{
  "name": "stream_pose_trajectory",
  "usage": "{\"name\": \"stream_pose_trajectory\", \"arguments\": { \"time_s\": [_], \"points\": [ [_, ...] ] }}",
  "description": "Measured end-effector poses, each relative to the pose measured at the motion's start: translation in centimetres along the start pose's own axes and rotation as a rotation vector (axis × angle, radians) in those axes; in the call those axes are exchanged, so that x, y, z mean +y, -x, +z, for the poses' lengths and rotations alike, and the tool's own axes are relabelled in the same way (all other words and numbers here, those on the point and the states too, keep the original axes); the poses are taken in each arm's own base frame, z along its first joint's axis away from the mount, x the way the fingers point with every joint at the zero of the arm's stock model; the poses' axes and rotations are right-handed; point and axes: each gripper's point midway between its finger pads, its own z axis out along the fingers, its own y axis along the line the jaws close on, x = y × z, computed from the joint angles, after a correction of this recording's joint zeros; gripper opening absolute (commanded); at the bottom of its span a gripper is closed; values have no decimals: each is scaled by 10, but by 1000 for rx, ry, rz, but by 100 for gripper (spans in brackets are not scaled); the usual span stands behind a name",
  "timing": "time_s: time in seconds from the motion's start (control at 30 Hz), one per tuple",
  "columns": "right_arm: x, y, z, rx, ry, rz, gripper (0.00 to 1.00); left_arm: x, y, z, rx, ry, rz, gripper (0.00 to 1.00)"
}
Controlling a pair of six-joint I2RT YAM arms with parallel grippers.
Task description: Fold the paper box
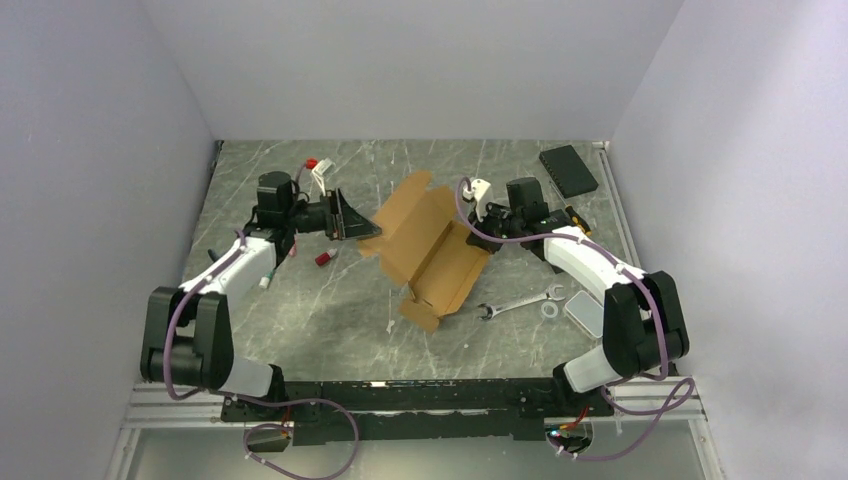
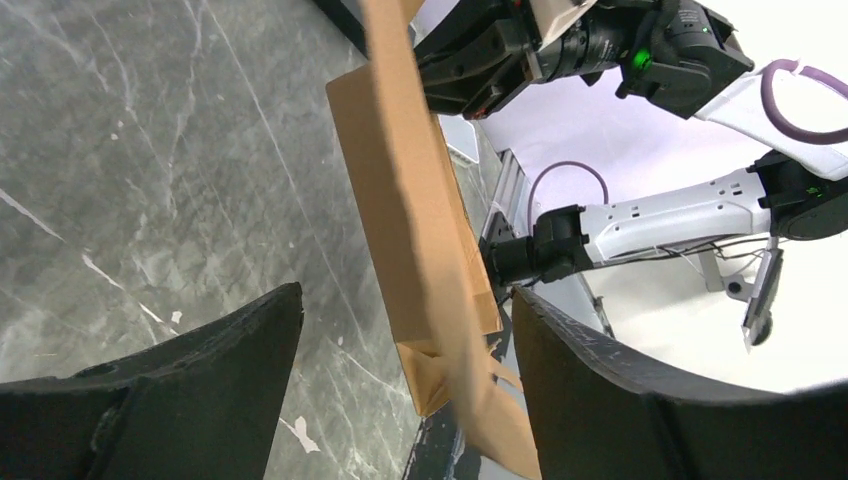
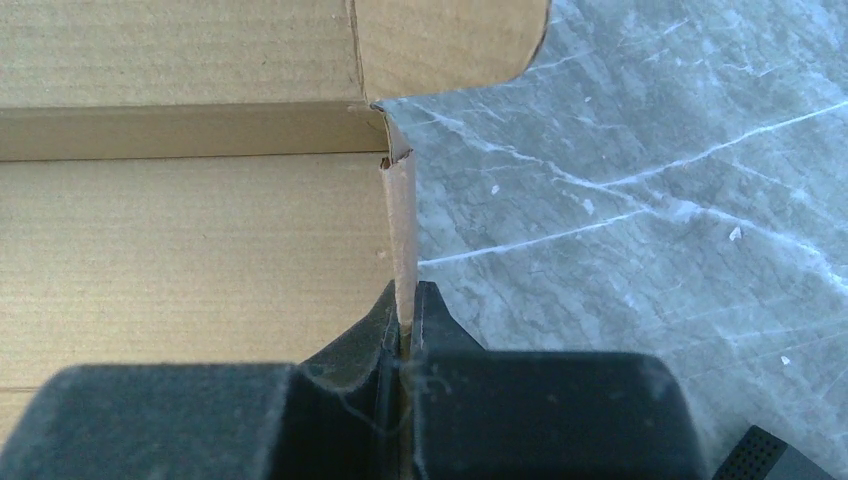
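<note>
On the table (image 1: 300, 310) centre: paper box (image 1: 430, 250) partly unfolded | right gripper (image 3: 403, 335) pinches its side flap | left gripper (image 2: 405, 310) gapes astride the opposite edge | risk: thin pinch may slip or tear flap if left pushes.

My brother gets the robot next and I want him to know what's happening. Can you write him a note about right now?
Right gripper: shut, pinching a thin upright side flap of the plain brown die-cut cardboard box.
Left gripper: open, a finger on each side of the box's opposite edge, not gripping.
Box: spread open in the middle of the grey marbled table, between both arms.
Done: a few creases started, one long wall partly raised.
Left: raise the remaining walls, tuck the flaps, close it.
</note>
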Motion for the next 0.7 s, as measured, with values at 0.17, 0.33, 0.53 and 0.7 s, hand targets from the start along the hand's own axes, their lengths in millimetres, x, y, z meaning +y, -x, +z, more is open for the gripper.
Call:
{"name": "stream_pose_trajectory", "arguments": {
  "time_s": [0.17, 0.33, 0.53, 0.7],
  "points": [
    [0, 0, 0, -3, 0, -2, 0, 11, -7, 17, 63, -15, -72, 47],
    [-2, -8, 7, 24, 0, 10, 0, 5, -3, 27, 93, -36, -59, 16],
    [-4, -30, 24, 93, -5, 28, 3, 6, -6, 35, 139, -9, -40, 0],
    [-4, -51, 39, 171, -28, 32, 14, 22, -19, 46, 200, 73, -38, 0]
  ]
}}
